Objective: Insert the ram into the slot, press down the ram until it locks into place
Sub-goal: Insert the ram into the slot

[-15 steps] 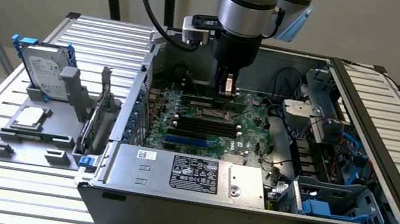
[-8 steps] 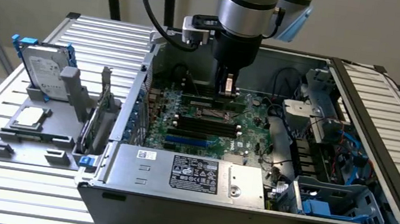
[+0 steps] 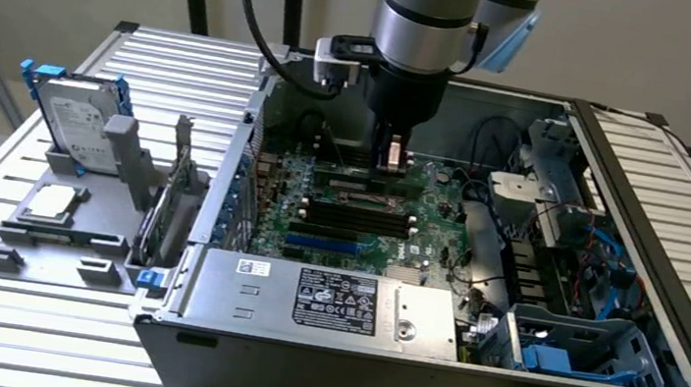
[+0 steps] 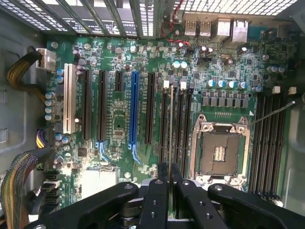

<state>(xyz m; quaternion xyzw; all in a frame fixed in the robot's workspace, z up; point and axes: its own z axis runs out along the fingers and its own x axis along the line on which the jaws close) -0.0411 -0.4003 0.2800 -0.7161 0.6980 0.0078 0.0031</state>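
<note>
My gripper hangs inside the open computer case, shut on the ram. In the wrist view the ram shows edge-on as a thin pale line between the black fingers. It runs lengthwise along a group of parallel black slots with pale end latches, beside the empty CPU socket. I cannot tell whether the ram touches a slot or hovers above it. In the exterior view the ram is a long, thin green strip under the wrist, above the motherboard, with black slots nearer the front.
A second group of black slots lies on the other side of the CPU socket. A blue slot and cable bundles are close by. The power supply, a blue drive cage and a hard drive on a grey fixture surround the work area.
</note>
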